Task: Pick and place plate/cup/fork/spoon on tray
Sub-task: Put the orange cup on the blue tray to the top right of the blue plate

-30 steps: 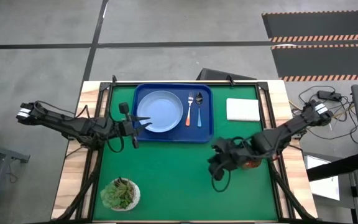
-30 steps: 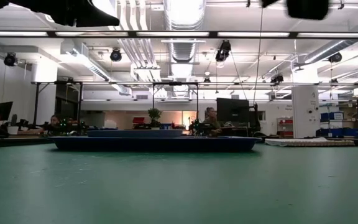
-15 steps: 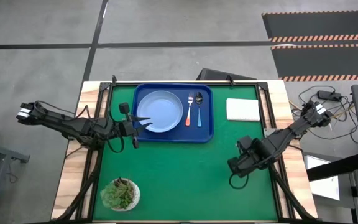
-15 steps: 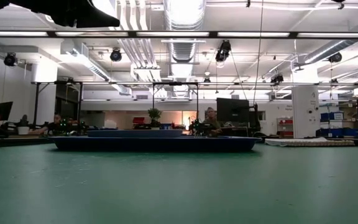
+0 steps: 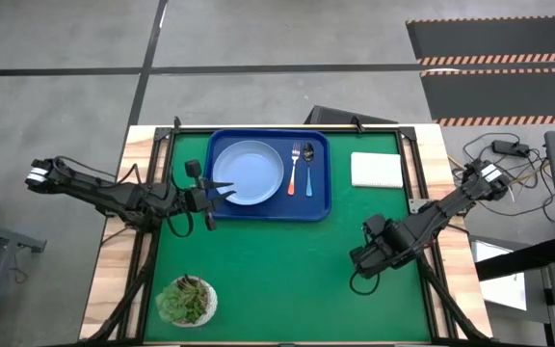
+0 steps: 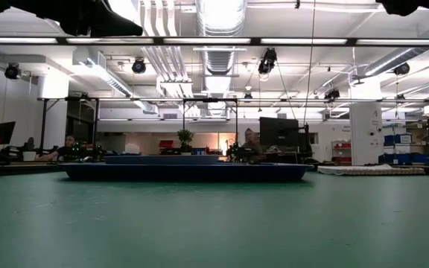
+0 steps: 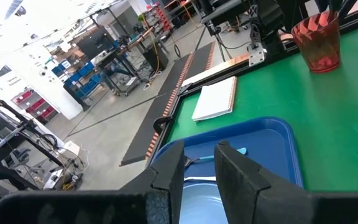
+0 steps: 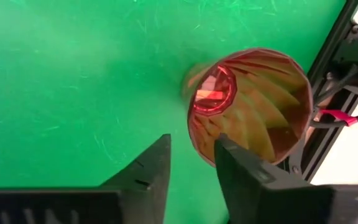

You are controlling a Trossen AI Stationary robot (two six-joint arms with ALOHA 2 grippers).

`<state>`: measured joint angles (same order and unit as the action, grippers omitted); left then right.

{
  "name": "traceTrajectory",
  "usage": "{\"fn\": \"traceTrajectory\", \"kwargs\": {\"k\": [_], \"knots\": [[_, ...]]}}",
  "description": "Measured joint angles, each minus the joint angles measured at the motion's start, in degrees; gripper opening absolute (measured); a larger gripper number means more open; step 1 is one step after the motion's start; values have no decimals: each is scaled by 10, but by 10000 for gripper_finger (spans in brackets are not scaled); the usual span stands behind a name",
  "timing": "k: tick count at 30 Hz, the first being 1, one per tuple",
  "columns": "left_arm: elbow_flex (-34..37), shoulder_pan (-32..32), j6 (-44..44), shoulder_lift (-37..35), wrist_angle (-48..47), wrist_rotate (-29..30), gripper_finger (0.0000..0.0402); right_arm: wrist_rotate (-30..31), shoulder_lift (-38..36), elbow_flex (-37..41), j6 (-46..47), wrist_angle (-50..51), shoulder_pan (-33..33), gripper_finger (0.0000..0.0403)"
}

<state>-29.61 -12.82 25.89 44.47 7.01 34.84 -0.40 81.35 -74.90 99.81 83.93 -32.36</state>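
The green table [image 5: 258, 260] carries everything, with the dark-blue tray [image 5: 270, 210] lying toward its far edge, between the 2 arms. In the low view the tray [image 6: 185, 172] shows as a flat blue band across the mat.

On the tray's left half lies the pale-blue plate [image 5: 248, 173]. To the plate's right, the fork [image 5: 294, 168] with its orange handle and the spoon [image 5: 309, 167] with its light-blue handle lie side by side, apart from each other and both inside the rim. A white square pad [image 5: 377, 170] rests on the mat just beside the tray's right edge, and a potted succulent [image 5: 186, 301] stands at the near left corner of the table.

The right gripper [image 5: 362, 258] is over the right part of the mat, well apart from the tray. Its wrist view shows the cup [image 8: 253, 106], a dark-red ribbed tumbler, standing on the green surface near the table's right edge frame. The 2 fingers [image 8: 145, 180] are spread with a gap between them; the cup is ahead of them and they close on nothing.

The left gripper [image 5: 218, 190] hovers at the tray's left edge, its tips over the plate's rim. In the left wrist view, its fingers [image 7: 168, 180] stand apart with a narrow gap and hold nothing, and the cup [image 7: 317, 41] shows far off beyond the tray [image 7: 278, 149].
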Motion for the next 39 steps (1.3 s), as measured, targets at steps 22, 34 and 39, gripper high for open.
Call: {"fn": "traceTrajectory", "kwargs": {"k": [22,34,39], "knots": [[0,0,0,0,0,1,70,4,112,6,-71,-5,4,117],[0,0,0,0,0,2,70,4,98,6,-90,-5,13,11],[0,0,0,1,0,2,70,4,82,2,-100,2,17,9]]}}
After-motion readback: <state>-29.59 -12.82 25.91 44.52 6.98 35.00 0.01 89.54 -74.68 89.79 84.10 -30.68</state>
